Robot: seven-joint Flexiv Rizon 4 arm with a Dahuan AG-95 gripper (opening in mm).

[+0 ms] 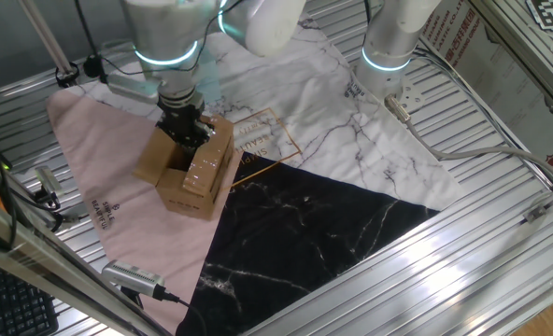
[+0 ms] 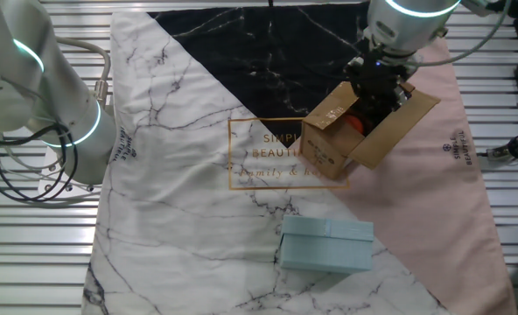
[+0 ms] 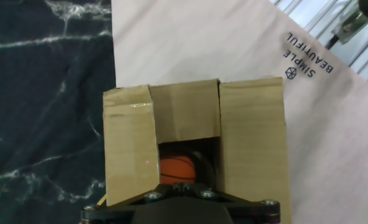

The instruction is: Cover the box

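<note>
The robot's jaws hang directly over the mouth of the box, which sits on the patterned cloth where its pink, black and white-marbled panels meet; the jaws are closed. From the hand view one corrugated flap already lies folded over the opening, another is tipped inward behind it, and a gap remains through which an orange, ribbed ball shows inside. In the other fixed view one broad flap splays outward towards the pink panel. The risk, as it looks, is that a downward push lands on a flap edge rather than its face, buckling the soft cardboard or skidding the light carton across the smooth cloth; the springy flaps may also lift again once released. Clear tape gleams on the carton's side, and small dark print marks one wall. Farther off, a pale blue lidded box rests on the white marbled panel above the ribbed metal table.
</note>
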